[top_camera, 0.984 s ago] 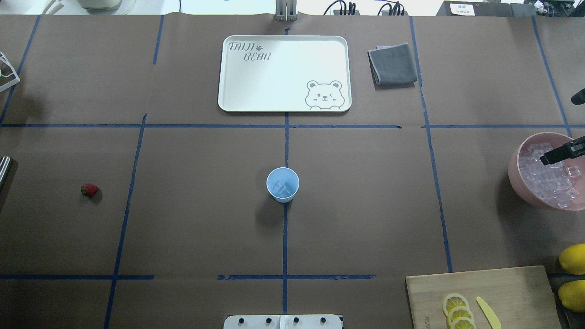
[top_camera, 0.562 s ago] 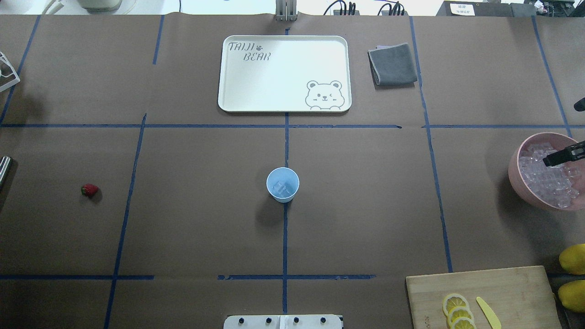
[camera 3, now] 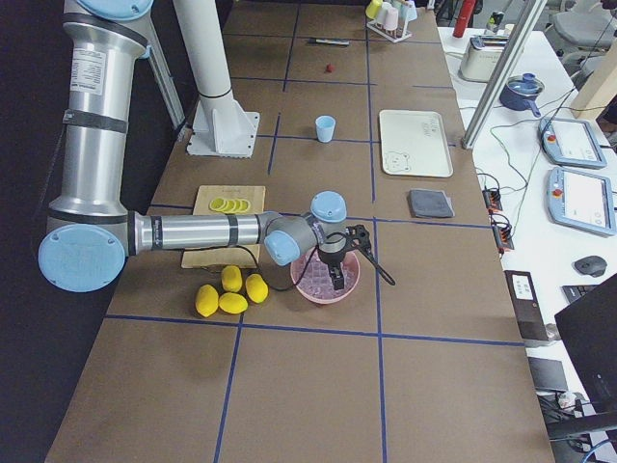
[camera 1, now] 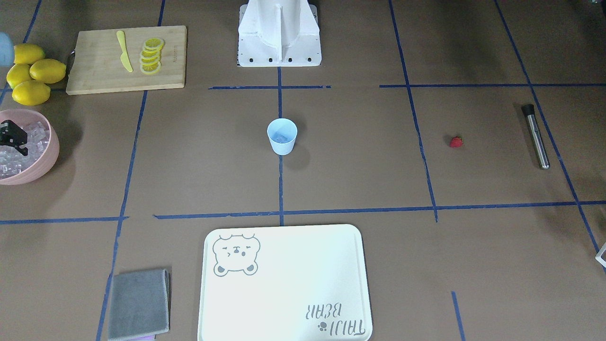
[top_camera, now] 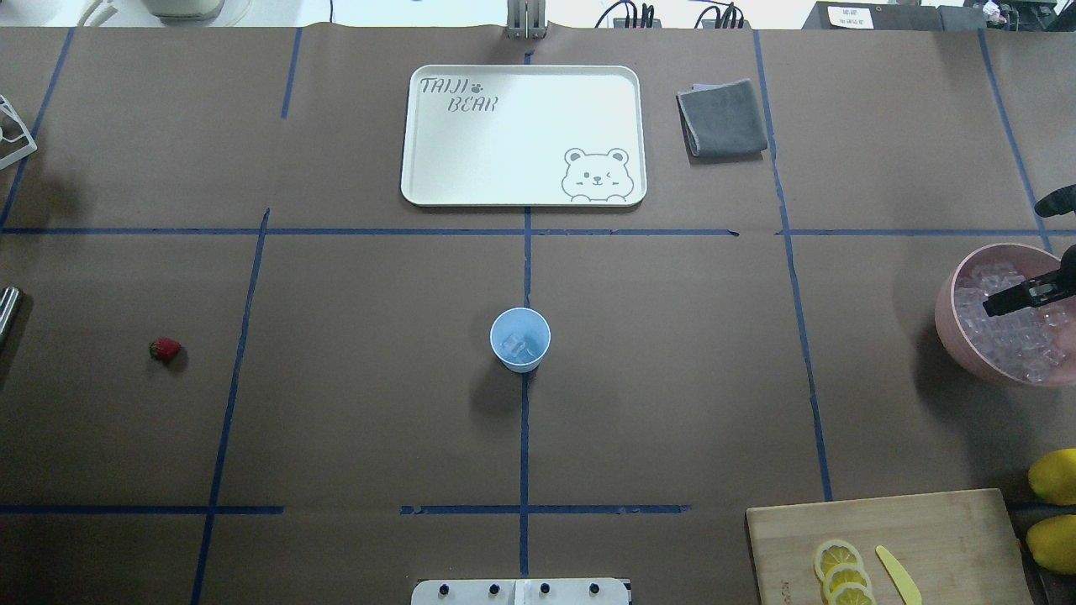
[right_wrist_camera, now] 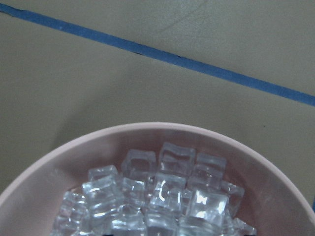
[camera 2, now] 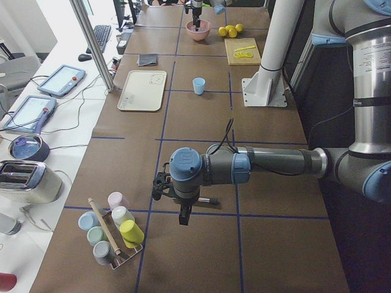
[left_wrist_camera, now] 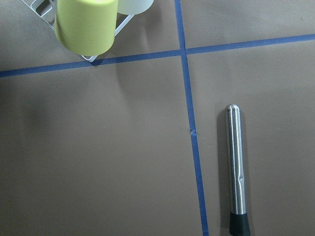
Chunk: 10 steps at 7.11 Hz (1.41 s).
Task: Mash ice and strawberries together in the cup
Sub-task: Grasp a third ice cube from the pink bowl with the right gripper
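Note:
The pale blue cup [top_camera: 520, 339] stands upright at the table's middle with a few clear ice cubes [top_camera: 521, 346] in it. The red strawberry [top_camera: 165, 349] lies alone on the table far to the left. My right gripper [top_camera: 992, 304] points down over the pink bowl [top_camera: 946, 328], which is heaped with ice [right_wrist_camera: 172, 191]. Its tips are close above the cubes, and it is open, though I cannot tell whether it is starting to close. My left gripper [camera 2: 183, 217] hangs above a steel muddler [left_wrist_camera: 236, 167] lying on the table. It shows only in the exterior left view, so I cannot tell its state.
A cream bear tray [top_camera: 521, 134] and a folded grey cloth [top_camera: 723, 118] lie at the back. A cutting board [top_camera: 925, 521] with lemon slices and a yellow knife sits front right, with whole lemons [top_camera: 1055, 475] beside it. A rack of coloured cups [camera 2: 113, 235] stands near the left gripper.
The right gripper's dark finger drew back to the right, then came left and lower over the ice bowl. The cup, strawberry and muddler have not moved.

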### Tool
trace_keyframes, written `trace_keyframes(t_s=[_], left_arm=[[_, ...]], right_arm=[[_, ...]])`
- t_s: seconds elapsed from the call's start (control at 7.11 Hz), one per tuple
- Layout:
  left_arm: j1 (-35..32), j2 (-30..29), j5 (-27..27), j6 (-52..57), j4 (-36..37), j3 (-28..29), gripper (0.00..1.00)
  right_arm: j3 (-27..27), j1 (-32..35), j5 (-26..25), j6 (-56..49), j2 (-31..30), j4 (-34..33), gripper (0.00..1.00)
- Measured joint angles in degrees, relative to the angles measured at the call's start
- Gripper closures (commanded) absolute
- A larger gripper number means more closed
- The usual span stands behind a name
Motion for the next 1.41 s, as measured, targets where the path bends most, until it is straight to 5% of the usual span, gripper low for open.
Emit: trace_keyframes(t_s=[0.7,0.84,0.98,1.12,1.41], left_arm=[[0.00,0.00,0.00,0.00,0.03,0.03,0.00],[0.00,0.00,0.00,0.00,0.02,0.02,0.00],[0.00,0.00,0.00,0.00,0.02,-0.02,0.00],[0.00,0.00,0.00,0.00,0.01,-0.05,0.00],[0.00,0.00,0.00,0.06,0.01,-0.05,0.00]], right_arm=[[0.48,0.14,-0.04,-0.27,-0.67,0.01,0.18],[0.46,0.20,-0.08,-0.30,-0.67,0.01,0.39],[0.46,0.30,-0.11,-0.31,-0.66,0.01,0.70],[0.46,0.52,-0.09,-0.34,-0.66,0.01,0.83],[0.46,1.31,0.18,-0.45,-0.65,0.01,0.92]])
